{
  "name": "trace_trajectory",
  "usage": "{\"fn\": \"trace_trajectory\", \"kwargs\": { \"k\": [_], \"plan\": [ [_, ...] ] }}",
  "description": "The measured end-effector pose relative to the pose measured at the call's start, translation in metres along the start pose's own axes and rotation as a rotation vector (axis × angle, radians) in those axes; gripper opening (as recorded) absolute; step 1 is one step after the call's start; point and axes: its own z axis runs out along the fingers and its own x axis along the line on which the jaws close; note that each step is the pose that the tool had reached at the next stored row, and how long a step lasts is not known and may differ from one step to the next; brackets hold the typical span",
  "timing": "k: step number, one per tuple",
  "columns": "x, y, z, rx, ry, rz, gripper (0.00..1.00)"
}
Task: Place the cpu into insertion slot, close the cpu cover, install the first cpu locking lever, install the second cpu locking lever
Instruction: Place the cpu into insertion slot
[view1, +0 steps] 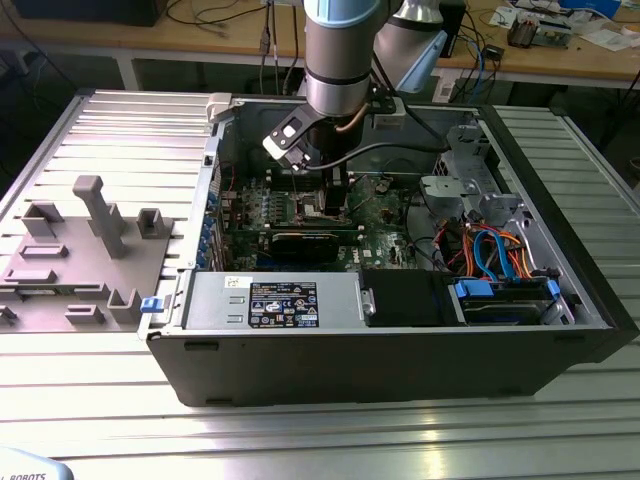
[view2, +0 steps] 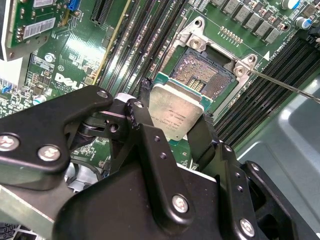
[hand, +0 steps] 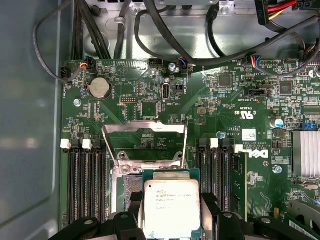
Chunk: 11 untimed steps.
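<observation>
Holding the cpu (view2: 175, 112) near the insertion slot (view2: 205, 75).
Your gripper (view2: 171, 126) grasps it by two opposite edges; it seems light, stiff and fragile, so hold only these edges.

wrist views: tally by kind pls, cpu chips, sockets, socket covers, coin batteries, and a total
cpu: 1
insertion slot: 1
cpu cover: 1
coin battery: 1
total: 4
</observation>
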Motion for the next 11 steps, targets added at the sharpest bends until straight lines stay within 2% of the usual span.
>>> {"fn": "trace_trajectory", "kwargs": {
  "k": [11],
  "plan": [
    [0.0000,-0.0001,0.0019,0.0001,0.0000,0.000,0.54]
  ]
}}
